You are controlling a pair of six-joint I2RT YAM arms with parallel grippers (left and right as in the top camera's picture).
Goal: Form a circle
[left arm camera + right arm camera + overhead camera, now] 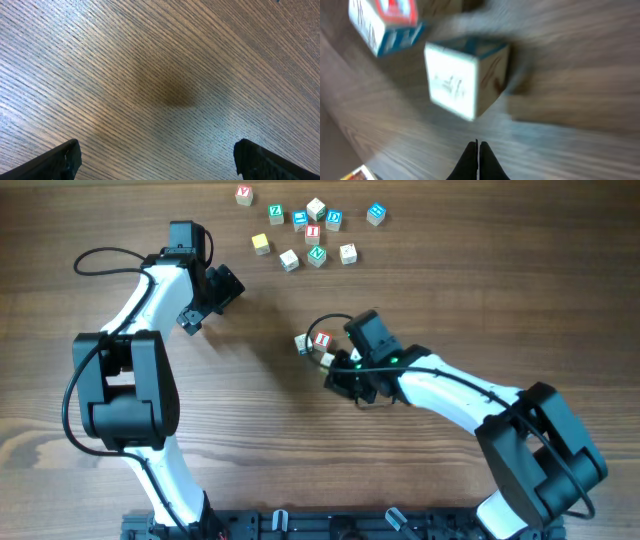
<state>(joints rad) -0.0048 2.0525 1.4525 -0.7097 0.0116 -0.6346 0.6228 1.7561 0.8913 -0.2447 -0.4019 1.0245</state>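
The left arm (pixel 158 280) is folded at the elbow, forearm running up away from the base, wrist angled to the right. The left gripper (pixel 157 162) is spread wide, its fingers (pixel 60 162) sitting at the two bottom corners of the wrist view. The right arm (pixel 450 392) stretches left across from its base. The right gripper (pixel 478 155) is fully closed, tips pressed together, pointing left.

Loose letter cubes (pixel 313 232) on wooden table (pixel 300 450)
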